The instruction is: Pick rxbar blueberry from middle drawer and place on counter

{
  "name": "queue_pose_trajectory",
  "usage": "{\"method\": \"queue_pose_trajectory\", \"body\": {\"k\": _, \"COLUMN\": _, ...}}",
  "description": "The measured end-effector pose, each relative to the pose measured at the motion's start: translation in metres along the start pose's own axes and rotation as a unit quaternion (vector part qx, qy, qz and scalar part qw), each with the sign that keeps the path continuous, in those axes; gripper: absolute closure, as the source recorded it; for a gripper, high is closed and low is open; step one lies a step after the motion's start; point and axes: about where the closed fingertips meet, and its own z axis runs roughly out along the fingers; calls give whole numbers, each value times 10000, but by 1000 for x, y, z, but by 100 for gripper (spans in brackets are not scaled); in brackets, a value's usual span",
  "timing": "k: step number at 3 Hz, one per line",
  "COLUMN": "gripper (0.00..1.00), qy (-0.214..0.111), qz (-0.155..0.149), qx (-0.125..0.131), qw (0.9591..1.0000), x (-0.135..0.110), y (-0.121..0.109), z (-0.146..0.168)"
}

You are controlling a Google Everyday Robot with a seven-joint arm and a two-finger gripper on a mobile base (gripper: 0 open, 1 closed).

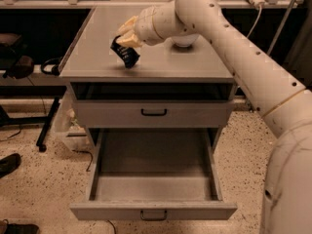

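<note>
My gripper [125,37] is over the left half of the grey counter [92,57], opening around the rxbar blueberry [125,53]. The dark navy bar hangs tilted from the fingers, its lower end touching or just above the counter top. The middle drawer [153,182] is pulled wide open below, and its grey floor is bare. My pale arm reaches in from the right across the counter.
A white bowl [184,41] sits on the counter behind my arm, mostly hidden. A closed drawer front [153,113] with a black handle lies above the open drawer. A black stand [46,126] and cables are on the left. A shoe [9,164] rests on the speckled floor.
</note>
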Motion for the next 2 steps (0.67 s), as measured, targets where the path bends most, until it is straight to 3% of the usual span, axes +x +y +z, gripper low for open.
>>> {"method": "queue_pose_trajectory", "body": {"k": 2, "gripper": 35, "qy": 168, "qz": 20, "qx": -105, "qw": 9998, "x": 26, "y": 0, "z": -9}}
